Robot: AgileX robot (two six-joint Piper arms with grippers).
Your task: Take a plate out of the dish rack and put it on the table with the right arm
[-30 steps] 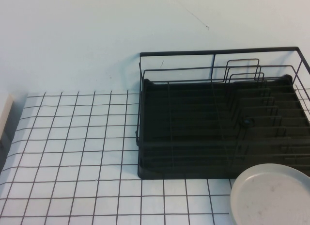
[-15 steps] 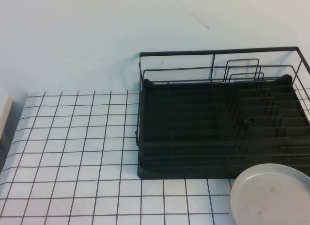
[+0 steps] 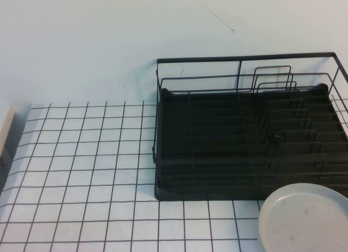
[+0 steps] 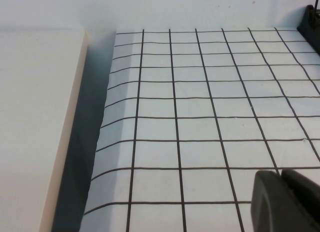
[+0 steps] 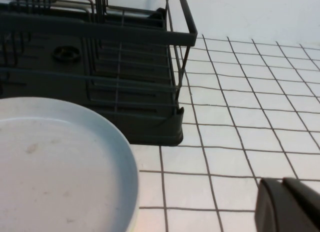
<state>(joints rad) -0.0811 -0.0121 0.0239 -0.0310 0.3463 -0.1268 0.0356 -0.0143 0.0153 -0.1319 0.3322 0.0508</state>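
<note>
Your plate (image 3: 304, 219) already lies flat on the surface (image 3: 81, 170), just in front of the dish rack (image 3: 244, 138) at its near right corner, and the rack's dividers stand empty, so judge the task as nearly finished. The step in hand is the retreat. Your right hand (image 5: 290, 206) sits low over the surface beside the plate, apart from its rim, with nothing in it; only a dark corner of it shows, so you cannot tell how far its jaws are parted. Draw it up and away from the plate rather than across it, and keep clear of the rack's wire wall on that side. Your left hand (image 4: 285, 199) rests over bare grid well away from the rack, also empty as far as shows, opening unreadable; leave it parked.
</note>
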